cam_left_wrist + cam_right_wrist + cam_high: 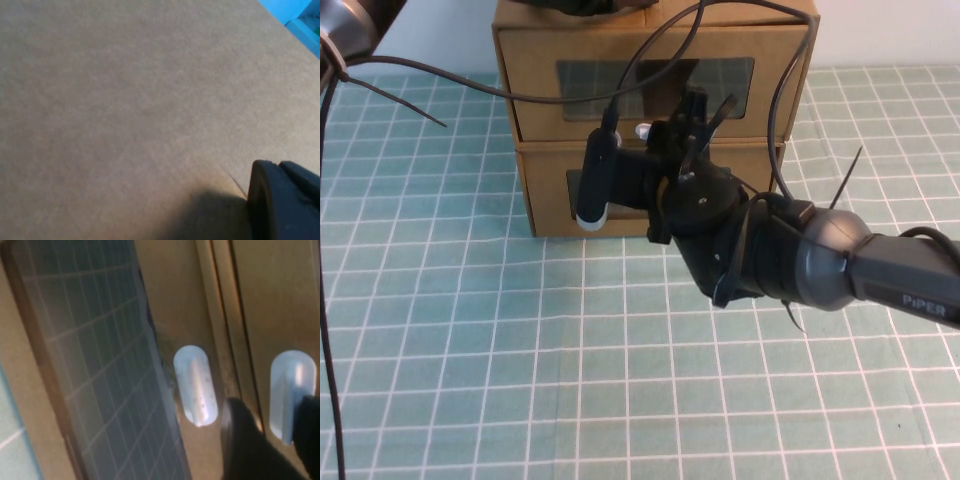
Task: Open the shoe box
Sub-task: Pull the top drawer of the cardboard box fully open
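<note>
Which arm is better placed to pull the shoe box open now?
Right. The right gripper is open at the shoe box front, with a pale pull tab just ahead of it. The left gripper is close to plain cardboard, with no tab in sight.

The high camera looks down from the robot's own side across the checked tabletop (470, 350) to the stacked cardboard boxes (770, 80), at middling range. The left wrist camera sits close against plain brown cardboard (125, 100). The right wrist camera faces the box fronts from very near, showing a window (100, 370) and two pale handles (195, 385). The high view shares those fronts.
</note>
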You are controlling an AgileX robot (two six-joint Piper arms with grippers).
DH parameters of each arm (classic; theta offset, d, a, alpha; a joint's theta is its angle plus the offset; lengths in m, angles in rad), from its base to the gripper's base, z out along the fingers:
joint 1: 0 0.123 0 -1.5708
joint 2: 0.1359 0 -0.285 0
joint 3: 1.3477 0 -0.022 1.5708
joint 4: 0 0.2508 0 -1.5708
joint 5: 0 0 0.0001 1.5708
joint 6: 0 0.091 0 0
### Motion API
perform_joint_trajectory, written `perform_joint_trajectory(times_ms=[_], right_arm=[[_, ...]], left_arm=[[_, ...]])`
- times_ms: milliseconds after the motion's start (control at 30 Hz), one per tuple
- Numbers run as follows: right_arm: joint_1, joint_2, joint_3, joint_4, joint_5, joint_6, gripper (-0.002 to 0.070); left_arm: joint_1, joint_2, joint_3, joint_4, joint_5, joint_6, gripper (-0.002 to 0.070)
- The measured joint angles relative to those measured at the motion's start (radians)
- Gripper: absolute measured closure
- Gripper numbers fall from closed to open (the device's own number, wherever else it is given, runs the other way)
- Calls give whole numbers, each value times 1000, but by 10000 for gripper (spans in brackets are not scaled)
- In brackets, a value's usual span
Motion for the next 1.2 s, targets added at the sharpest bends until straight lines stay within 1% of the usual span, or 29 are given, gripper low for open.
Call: perform_joint_trajectory(times_ms=[300,367,433,500,533,600,867,1033,1200], right_arm=[[-28,0,-10,-2,-65,0,462],[-36,6,-20,0,-82,0,471],[-40,15,-35,0,-81,0,518],[-40,19,-45,0,-72,0,605],[-40,18,-48,3,-73,0,631],[-40,18,-49,4,-73,-2,652],[-40,-5,-16,-11,-90,-7,661],[-27,-67,71,-22,-106,-3,664],[16,-148,182,-24,-109,23,664]], left_arm=[[2,1,0,0,0,-1,680],[2,2,0,0,-2,-1,680],[4,2,0,0,-2,-1,680],[6,2,0,0,-2,-1,680],[6,2,0,0,-2,-1,680],[6,2,0,2,-2,-1,680],[6,2,-1,20,3,-9,680],[21,2,-1,5,35,-9,680],[34,2,-2,-5,51,-9,680]])
